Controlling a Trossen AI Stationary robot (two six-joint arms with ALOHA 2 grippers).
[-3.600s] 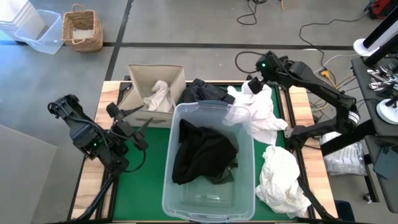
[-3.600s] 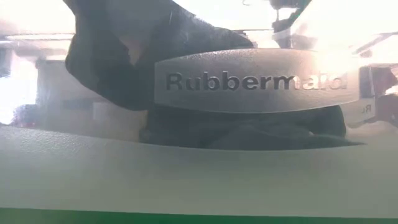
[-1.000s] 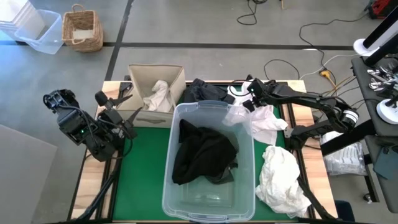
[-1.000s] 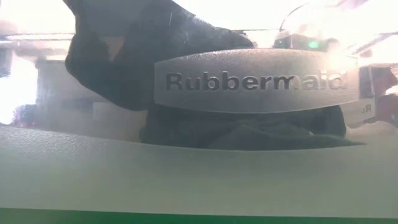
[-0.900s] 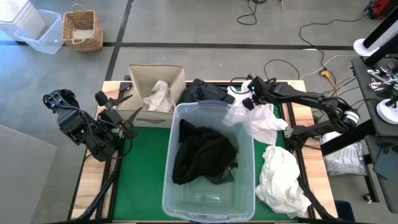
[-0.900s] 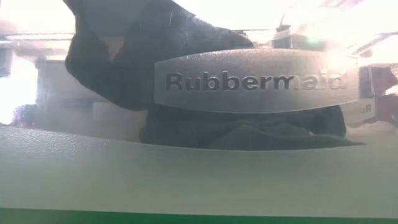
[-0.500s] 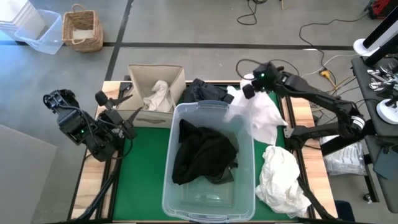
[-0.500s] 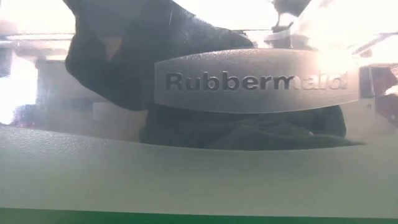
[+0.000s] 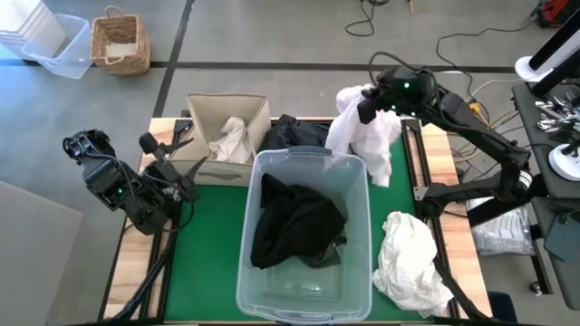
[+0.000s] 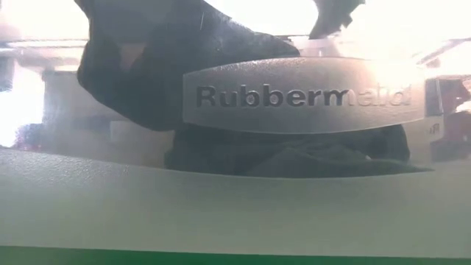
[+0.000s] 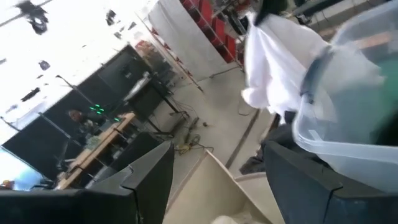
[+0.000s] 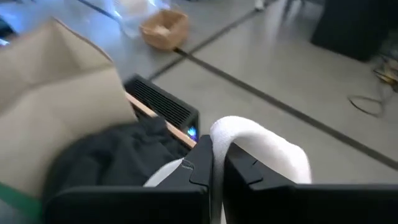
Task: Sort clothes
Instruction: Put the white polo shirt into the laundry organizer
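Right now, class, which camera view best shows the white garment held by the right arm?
The high view: the white garment hangs whole from the right tool. The left wrist view shows it farther off, the right wrist view only a fold, the low view nothing.

White garment point(image 9: 362, 136), black garment point(image 9: 294, 222), green mat point(image 9: 208, 235).
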